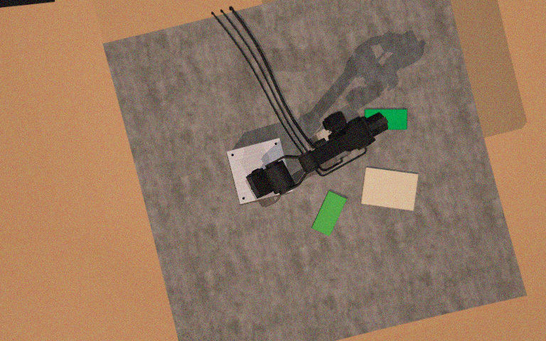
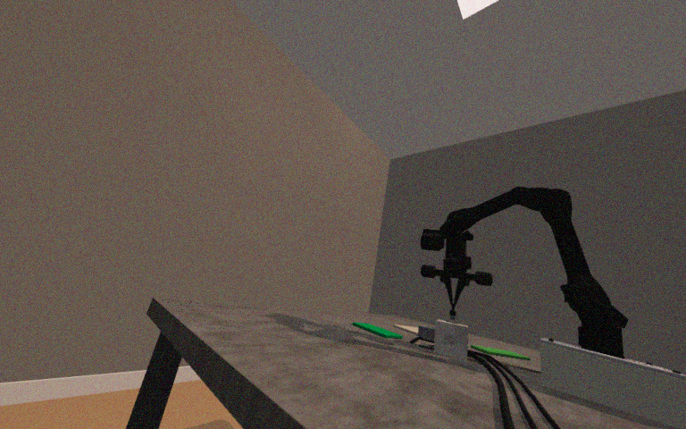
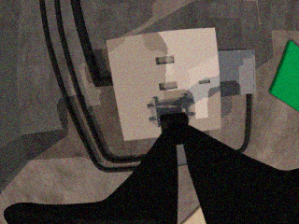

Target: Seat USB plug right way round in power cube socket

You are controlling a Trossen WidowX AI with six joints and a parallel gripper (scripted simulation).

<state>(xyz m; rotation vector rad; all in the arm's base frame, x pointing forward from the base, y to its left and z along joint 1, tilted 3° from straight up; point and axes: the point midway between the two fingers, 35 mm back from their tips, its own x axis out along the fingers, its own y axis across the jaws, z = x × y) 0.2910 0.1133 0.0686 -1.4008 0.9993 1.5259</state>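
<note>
The power cube (image 1: 323, 134) (image 2: 451, 341) (image 3: 133, 93) stands upright, with a pale top that shows several small slots in the wrist view. My gripper (image 2: 452, 313) (image 3: 177, 134) points down just above one edge of that top. Its fingertips are together, shut on the USB plug (image 3: 172, 104), whose grey end shows past them over the socket. The fingers and shadow hide the socket mouth, so how deep the plug sits and which way round it faces cannot be told. In the top view the arm covers the gripper.
A dark green block (image 1: 397, 120) (image 2: 376, 330) (image 3: 287, 75), a lighter green block (image 1: 329, 213) (image 2: 497, 351) and a cream block (image 1: 389, 189) lie around the cube. Black cables (image 1: 261, 52) (image 2: 500, 389) run from the cube's side. A grey-blue block (image 2: 425, 332) (image 3: 236, 70) adjoins the cube.
</note>
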